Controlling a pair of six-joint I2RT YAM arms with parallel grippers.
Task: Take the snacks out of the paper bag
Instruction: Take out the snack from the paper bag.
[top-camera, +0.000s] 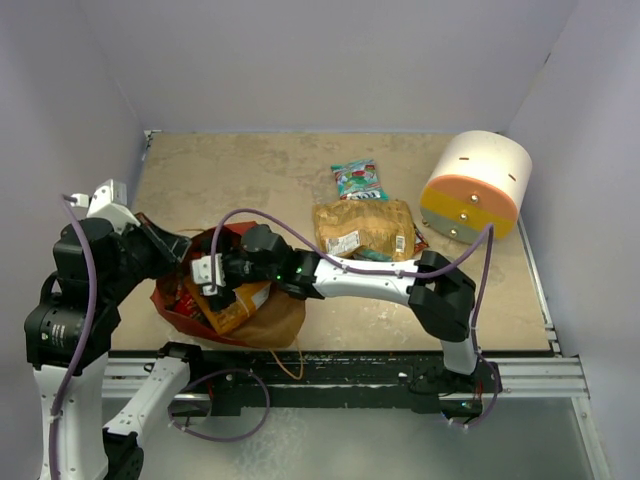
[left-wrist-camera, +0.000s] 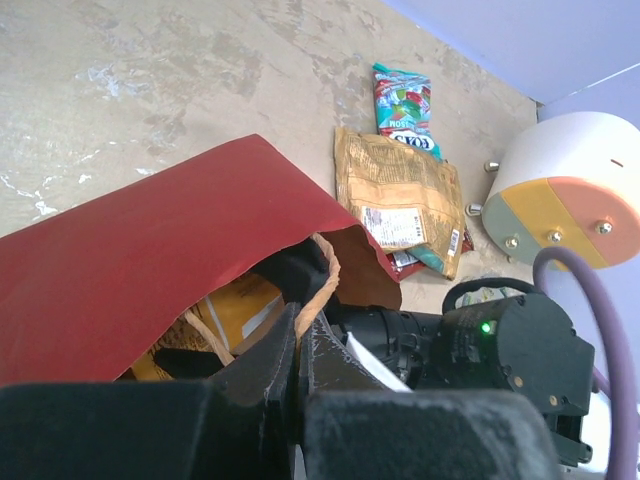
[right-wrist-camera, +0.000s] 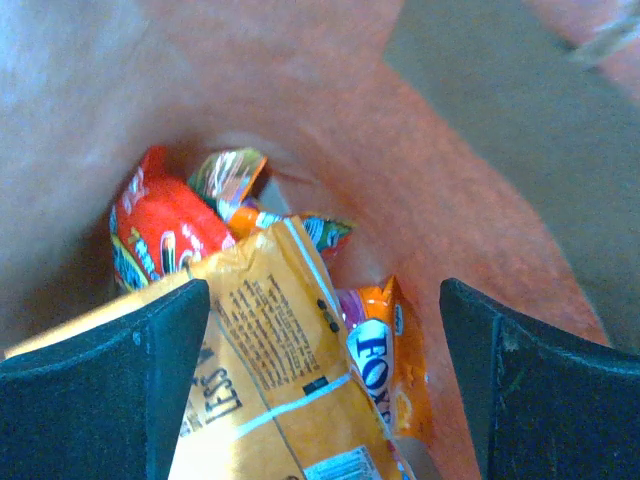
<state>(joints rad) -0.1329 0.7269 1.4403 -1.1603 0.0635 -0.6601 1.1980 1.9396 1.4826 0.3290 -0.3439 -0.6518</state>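
The paper bag (top-camera: 262, 322), red outside and brown inside, lies at the left with its mouth facing right. My left gripper (top-camera: 186, 254) is shut on the bag's tan cord handle, holding the mouth up. My right gripper (top-camera: 213, 282) reaches into the mouth, open. Inside the bag, a yellow-orange packet (right-wrist-camera: 270, 380) lies between its fingers (right-wrist-camera: 110, 380), with an orange packet (right-wrist-camera: 390, 350) and a red packet (right-wrist-camera: 165, 225) beyond. On the table outside lie a teal-green packet (top-camera: 358, 180) and a golden-brown packet (top-camera: 362, 228), with red and teal packets peeking from under it (top-camera: 415, 242).
A white cylinder with an orange-yellow band (top-camera: 475, 185) lies at the back right, next to the taken-out packets. Walls close the table at the left, back and right. The right arm's purple cable (top-camera: 300, 232) arcs over the bag.
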